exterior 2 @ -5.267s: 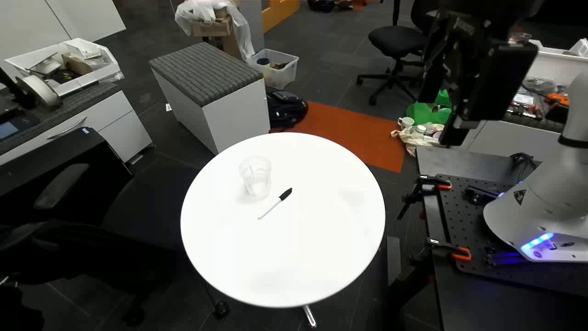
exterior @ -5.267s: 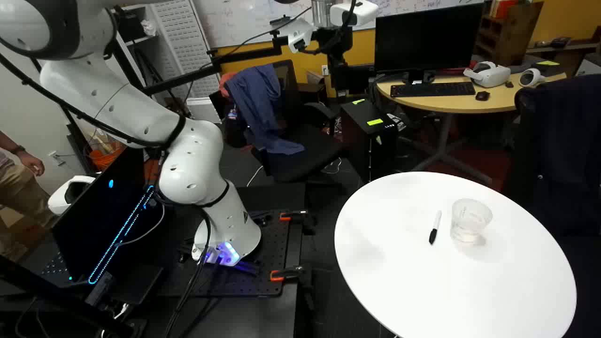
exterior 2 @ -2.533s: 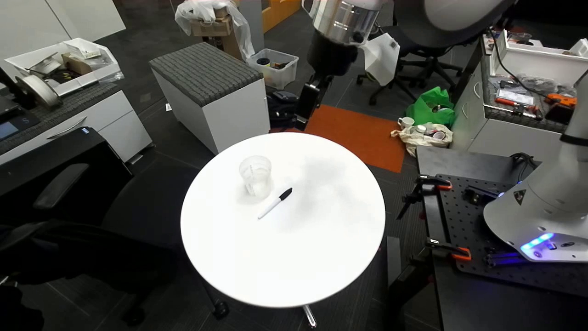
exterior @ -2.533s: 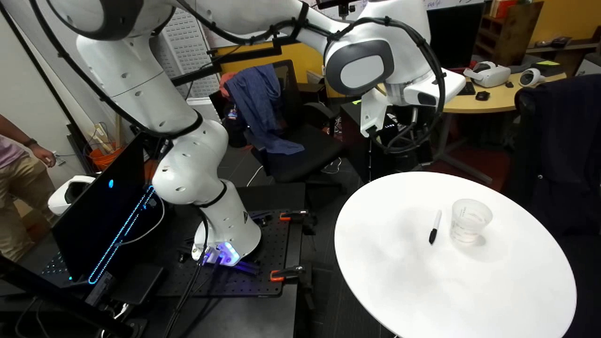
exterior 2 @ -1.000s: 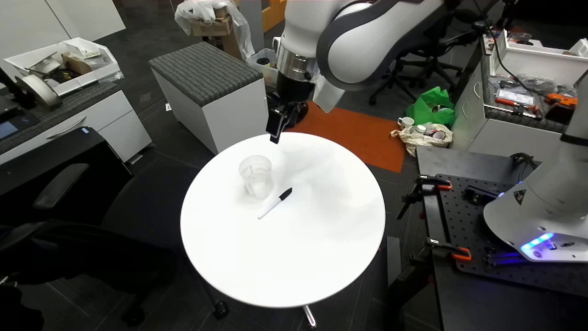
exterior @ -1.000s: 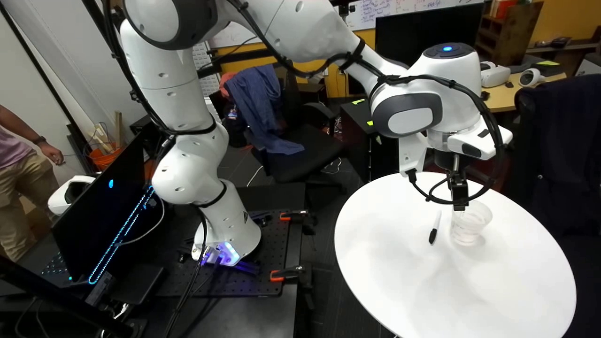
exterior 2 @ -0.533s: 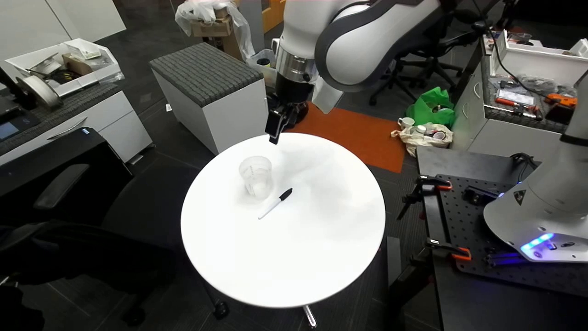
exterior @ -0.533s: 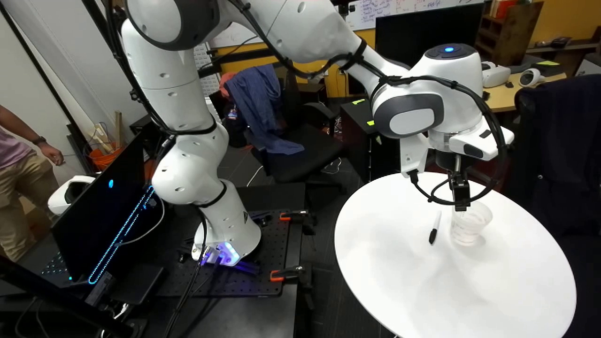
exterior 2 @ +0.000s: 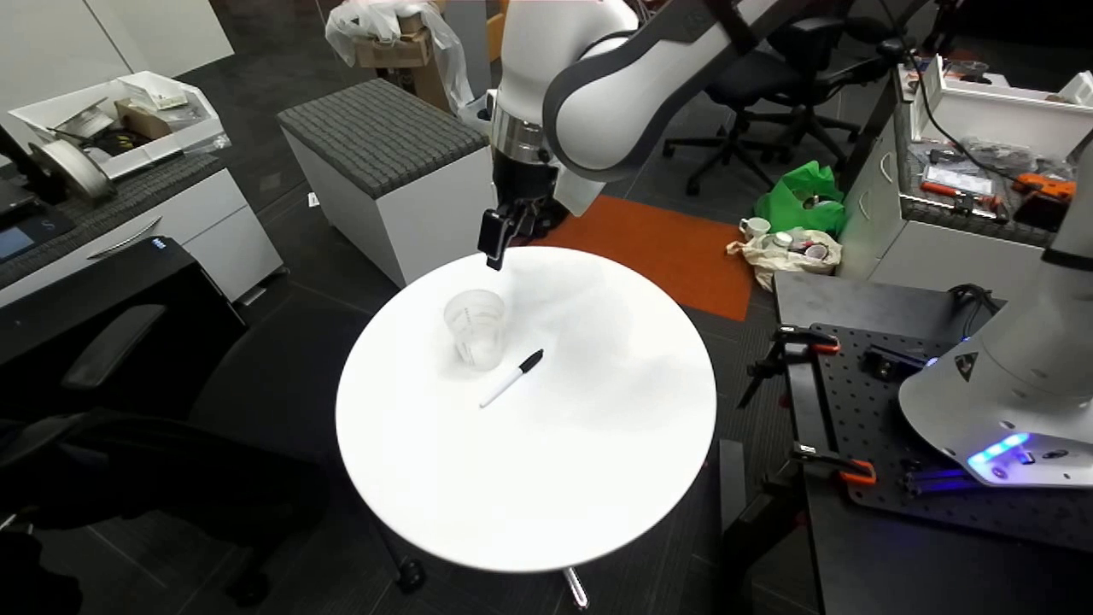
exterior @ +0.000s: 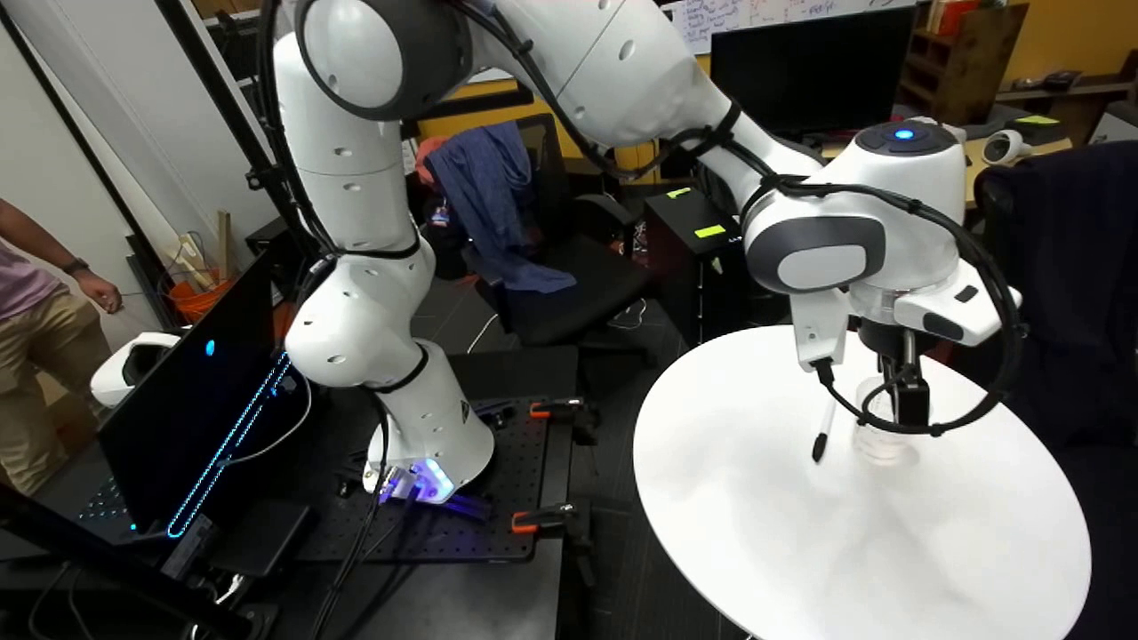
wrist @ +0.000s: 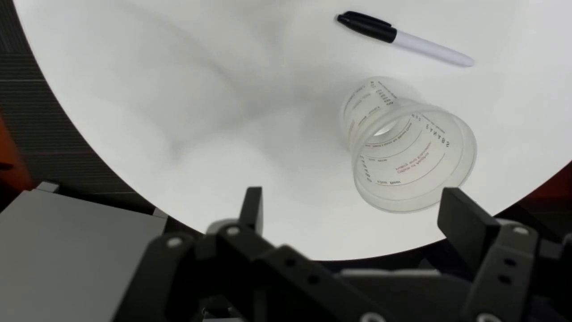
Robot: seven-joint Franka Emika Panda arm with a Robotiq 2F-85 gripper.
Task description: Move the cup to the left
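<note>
Cup (exterior 2: 476,330) stands toward the bench (exterior 2: 546,478) edge opposite the robot base (exterior 2: 999,384); our spread, empty tool (wrist: 351,203) has advanced that way, so we judge grasp alignment underway.

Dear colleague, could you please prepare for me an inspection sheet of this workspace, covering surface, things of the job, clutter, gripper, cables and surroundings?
Surface: round white tabletop, with soft shadows on it.
Job's things: small clear tapered plastic cup with printed markings, upright on the tabletop.
Clutter: slim white marker pen with black cap, lying beside the cup, not touching it.
Gripper: black two-finger gripper, open, above the tabletop, not holding the cup.
Cables: thick black cable tied along the white robot arm; in an exterior view, its loop passes in front of the cup.
Surroundings: black office chair with blue cloth over its back; partly visible person.
</note>
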